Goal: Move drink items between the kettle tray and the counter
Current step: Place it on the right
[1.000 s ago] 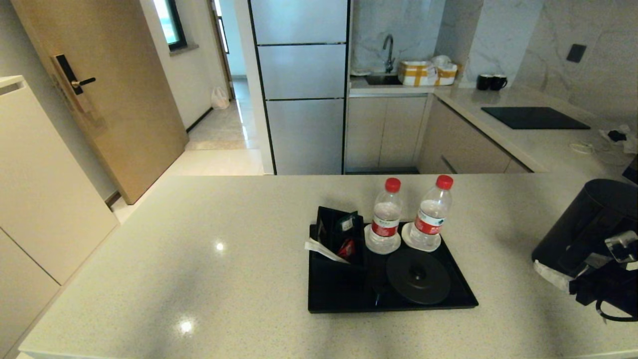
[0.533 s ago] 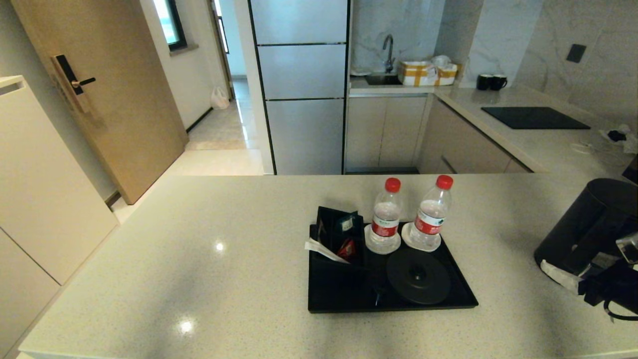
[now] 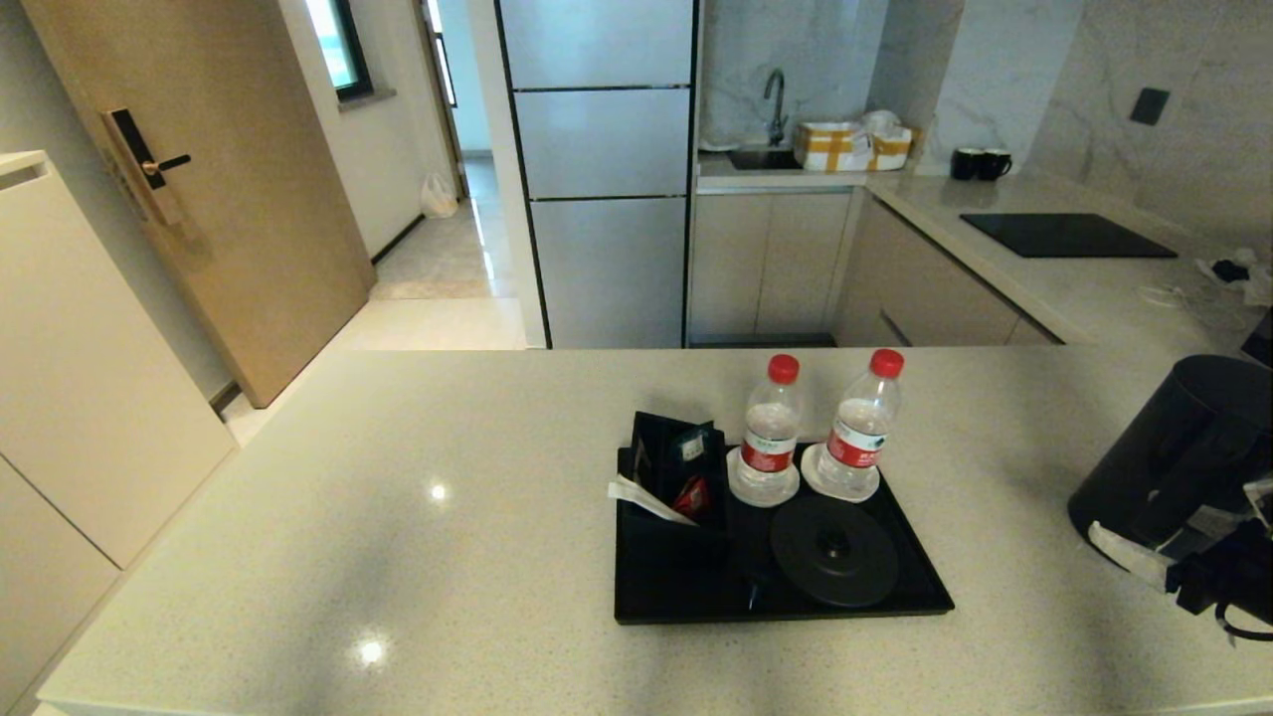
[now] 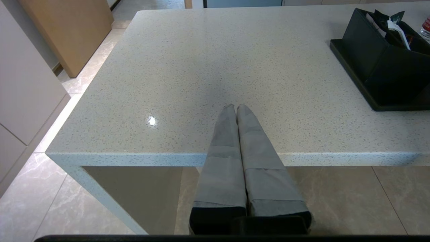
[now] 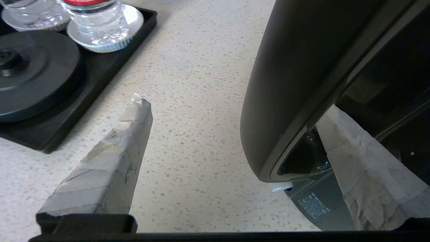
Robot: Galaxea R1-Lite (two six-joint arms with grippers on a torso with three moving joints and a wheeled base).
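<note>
Since a second ago the right gripper (image 3: pixel 1183 557) has slid further right, toward the edge of the head view, and the kettle (image 3: pixel 1169 452) it flanks now tilts a little less; nothing on the tray has shifted. This gripper's jaws stand wide apart around the kettle's lower part, one taped finger (image 5: pixel 114 158) out on the tray side and clear of the body, the other finger (image 5: pixel 362 164) against its far side, so the jaws are spread and no squeeze on the body shows. One edge of the kettle's foot appears lifted off the counter (image 3: pixel 398 557), well right of the kettle tray (image 3: pixel 686 597). On the tray, two water bottles (image 3: pixel 771 428) stand upright on white coasters (image 3: pixel 764 489) along its far side, the round kettle base (image 3: pixel 833 549) sits bare nearer, and the sachet box (image 3: pixel 676 467) fills the left part. At the counter's near-left edge the left gripper (image 4: pixel 236 109) hangs idle, its fingers pressed together.
</note>
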